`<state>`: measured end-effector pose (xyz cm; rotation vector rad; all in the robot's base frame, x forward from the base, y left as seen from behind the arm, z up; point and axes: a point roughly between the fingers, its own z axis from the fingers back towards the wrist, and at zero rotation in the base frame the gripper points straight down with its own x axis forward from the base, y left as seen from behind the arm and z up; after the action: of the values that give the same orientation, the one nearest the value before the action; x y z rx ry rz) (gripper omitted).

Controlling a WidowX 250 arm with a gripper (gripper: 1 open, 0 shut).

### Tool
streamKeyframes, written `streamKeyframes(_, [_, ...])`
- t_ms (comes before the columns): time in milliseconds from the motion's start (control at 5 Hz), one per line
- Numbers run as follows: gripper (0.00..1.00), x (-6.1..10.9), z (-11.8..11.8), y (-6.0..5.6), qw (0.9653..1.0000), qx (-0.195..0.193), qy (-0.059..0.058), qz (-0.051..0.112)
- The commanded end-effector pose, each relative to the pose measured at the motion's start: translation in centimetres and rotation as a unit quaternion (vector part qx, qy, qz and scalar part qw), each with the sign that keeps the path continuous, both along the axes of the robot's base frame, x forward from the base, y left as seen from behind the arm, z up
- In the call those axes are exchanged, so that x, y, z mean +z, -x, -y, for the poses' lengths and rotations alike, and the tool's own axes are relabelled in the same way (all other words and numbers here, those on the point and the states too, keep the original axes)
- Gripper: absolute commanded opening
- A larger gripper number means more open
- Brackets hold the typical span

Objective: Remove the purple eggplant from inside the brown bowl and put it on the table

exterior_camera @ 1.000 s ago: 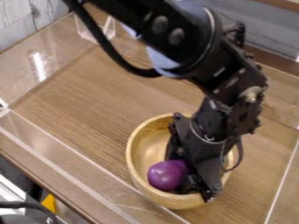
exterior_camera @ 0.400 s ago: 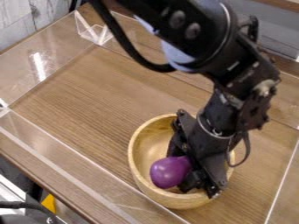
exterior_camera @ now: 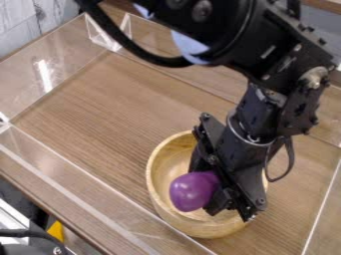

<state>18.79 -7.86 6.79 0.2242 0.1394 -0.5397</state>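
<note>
We read no brand, label or lettering on the arm, the bowl or the walls.

The gripper (exterior_camera: 209, 196) has its fingers drawn in tight against the purple eggplant (exterior_camera: 194, 189), which sits pinched at the tip of the black hand. We cannot see the individual finger pads clearly; they merge with the dark housing behind the eggplant. The eggplant's glossy purple body faces the camera; we cannot make out its stem cap.

The eggplant is over the inside of the brown bowl (exterior_camera: 167, 155), within its rim. We cannot tell whether its underside touches the bowl's floor or hangs just clear of it.

The gripper points steeply down into the bowl, and the black arm (exterior_camera: 246, 45) rises from it up and to the right, then bends back left, out of the top of the view.

The bowl rests on the table (exterior_camera: 114, 110), near its front right corner, close to the clear acrylic wall (exterior_camera: 60, 204) along the near edge.
</note>
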Motion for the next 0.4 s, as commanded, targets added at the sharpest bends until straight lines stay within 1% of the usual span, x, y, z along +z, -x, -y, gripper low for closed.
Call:
streamKeyframes(0, [0.00,3.5,0.0,-1.6,0.9995,-0.007,0.010,0.028])
streamKeyframes(200, [0.00,6.7,-0.6,-2.8,0.9992,0.007,0.005,0.039])
